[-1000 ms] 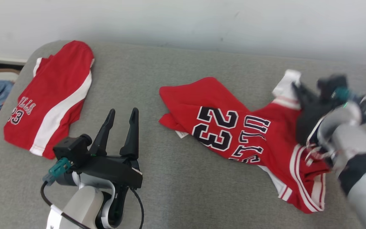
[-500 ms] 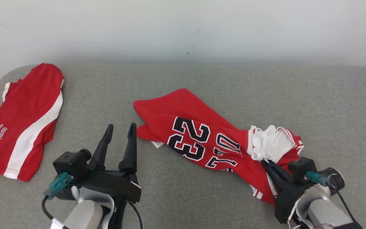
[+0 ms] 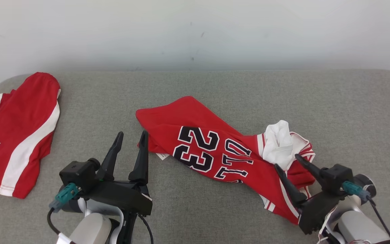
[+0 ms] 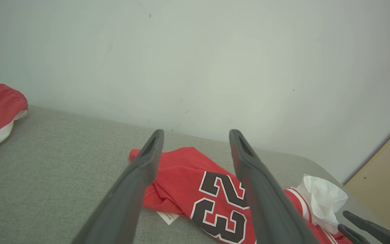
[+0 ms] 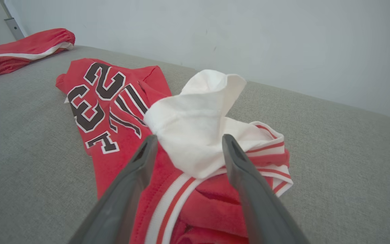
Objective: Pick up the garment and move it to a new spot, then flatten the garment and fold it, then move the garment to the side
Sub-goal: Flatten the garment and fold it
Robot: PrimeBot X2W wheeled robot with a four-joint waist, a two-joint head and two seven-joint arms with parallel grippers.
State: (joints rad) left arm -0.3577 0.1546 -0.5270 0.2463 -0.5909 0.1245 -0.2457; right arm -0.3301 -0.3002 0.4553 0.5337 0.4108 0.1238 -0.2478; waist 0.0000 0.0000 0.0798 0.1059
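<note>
In the head view you have two red pieces of clothing on the grey surface (image 3: 215, 210). The garment (image 3: 198, 145) lies crumpled, running from just right of the left gripper (image 3: 132, 133) to under the right gripper (image 3: 286, 161). The shorts (image 3: 22, 128) lie well to the left gripper's left. Both grippers stand spread, holding nothing.

In the left wrist view, the garment (image 4: 181, 166) lies ahead between the left gripper's (image 4: 196, 132) two fingers.

In the right wrist view, the right gripper (image 5: 190, 137) brackets the garment's (image 5: 113, 101) white fold.
</note>
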